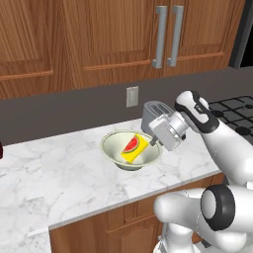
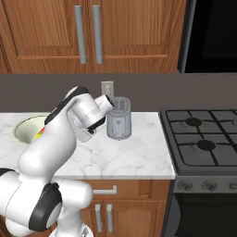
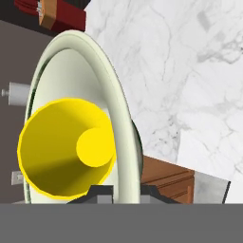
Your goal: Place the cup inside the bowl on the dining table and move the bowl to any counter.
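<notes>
Nearest in the left base view, white arm (image 1: pixel 217 207), bent forward over the marble counter (image 1: pixel 59 178). Ends in the gripper (image 1: pixel 154 141) at the right rim of the bowl (image 1: pixel 111 143). Cup (image 1: pixel 134 148) lying tilted inside the bowl, watermelon mark up, so the first half of the task looks done. Bowl well in from the counter edge, under wall cabinets and near an outlet (image 1: pixel 132 96); hard to tell whether resting on the marble or just clear of it. Toaster (image 1: pixel 155 111) just behind the gripper, stove (image 1: pixel 237 111) to the right. Grip taken at the rim probably because the bowl is too wide to span.

From the right base view, arm (image 2: pixel 51 152) in front, hiding the gripper. Bowl (image 2: pixel 23 127) peeking out on the left with a sliver of the cup (image 2: pixel 41 131). Toaster (image 2: pixel 119 118) beside the wrist, apart from the bowl. Bare counter (image 2: pixel 125 157) between toaster and stove (image 2: pixel 203 143).

In the hand view, two dark fingertips (image 3: pixel 100 192) at the bottom, one either side of the thin bowl rim (image 3: pixel 118 104). Gripper (image 3: pixel 127 194) nearly closed, pinching that rim. Cup (image 3: pixel 61 152) seen mouth-on, leaning against the inner wall, likely slid to the low side. Counter (image 3: pixel 180 71) beyond the rim.

Likely close to finished: remains only to let go, if the bowl sits flat. Risk of tipping bowl and cup if not.
</notes>
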